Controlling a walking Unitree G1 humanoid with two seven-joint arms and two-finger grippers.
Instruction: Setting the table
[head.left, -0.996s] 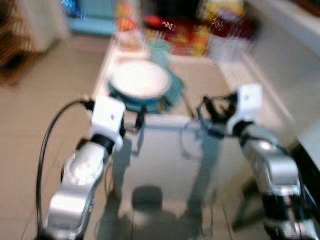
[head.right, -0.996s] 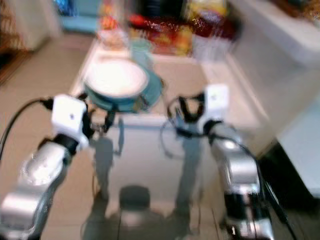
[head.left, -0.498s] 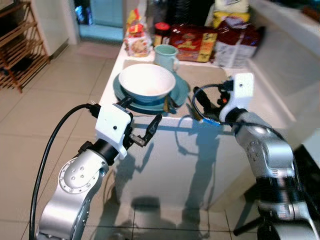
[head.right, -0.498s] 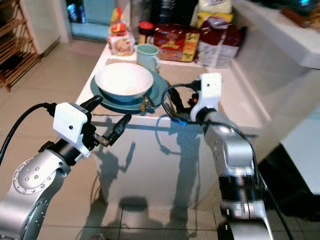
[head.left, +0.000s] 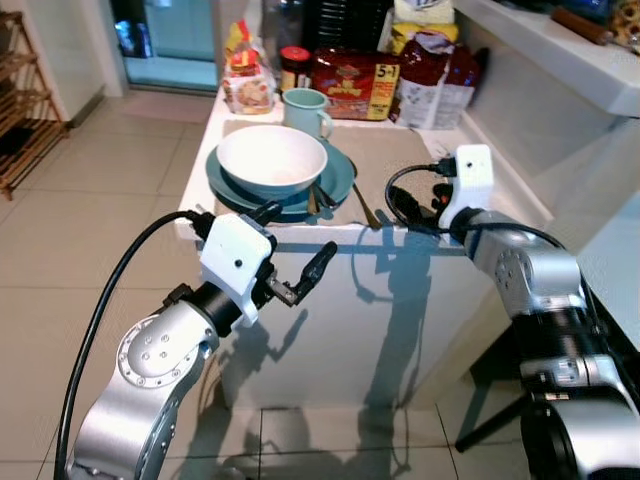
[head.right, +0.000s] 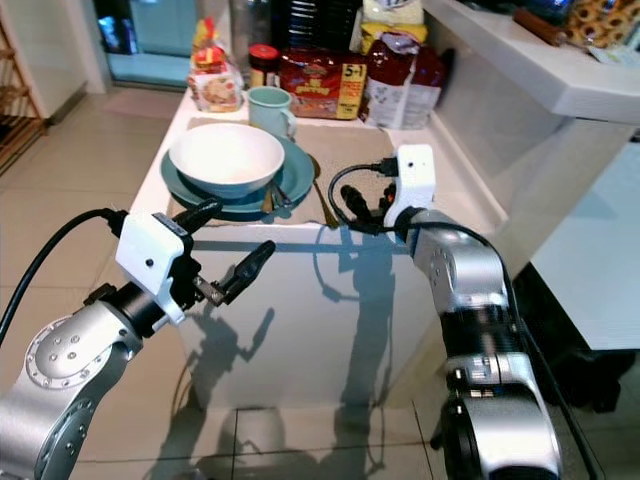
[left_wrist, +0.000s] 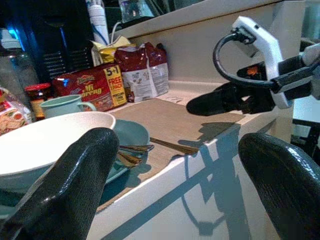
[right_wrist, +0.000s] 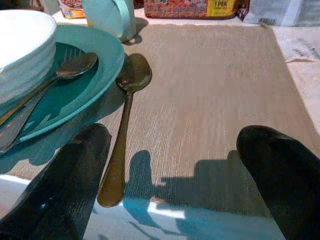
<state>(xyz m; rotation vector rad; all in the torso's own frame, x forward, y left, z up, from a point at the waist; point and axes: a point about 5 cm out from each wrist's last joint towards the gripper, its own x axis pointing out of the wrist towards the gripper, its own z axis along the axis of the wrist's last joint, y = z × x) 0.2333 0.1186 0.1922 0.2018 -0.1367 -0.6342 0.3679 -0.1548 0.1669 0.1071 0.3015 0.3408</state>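
Observation:
A white bowl (head.left: 272, 158) sits on a teal plate (head.left: 338, 182) at the left end of a beige placemat (head.left: 400, 155). Cutlery (right_wrist: 47, 80) leans on the plate's rim beside the bowl. A bronze spoon (right_wrist: 124, 127) lies on the mat just right of the plate, and a teal mug (head.left: 305, 110) stands behind it. My left gripper (head.left: 297, 238) is open and empty, in front of the table's near edge, below the plate. My right gripper (head.left: 408, 208) is open and empty, low over the mat's front edge, to the right of the spoon.
Snack packets (head.left: 355, 85), a jar (head.left: 294, 62) and bags (head.left: 430, 75) line the back of the narrow white table (head.left: 330, 300). A white counter (head.left: 560, 60) rises on the right. A wooden shelf (head.left: 20, 120) stands at the far left, with tiled floor (head.left: 90, 230) around.
The blurred view has steadied and shifted as the camera moved. Both grippers stay open at the table's front edge, in about the same places relative to the plate.

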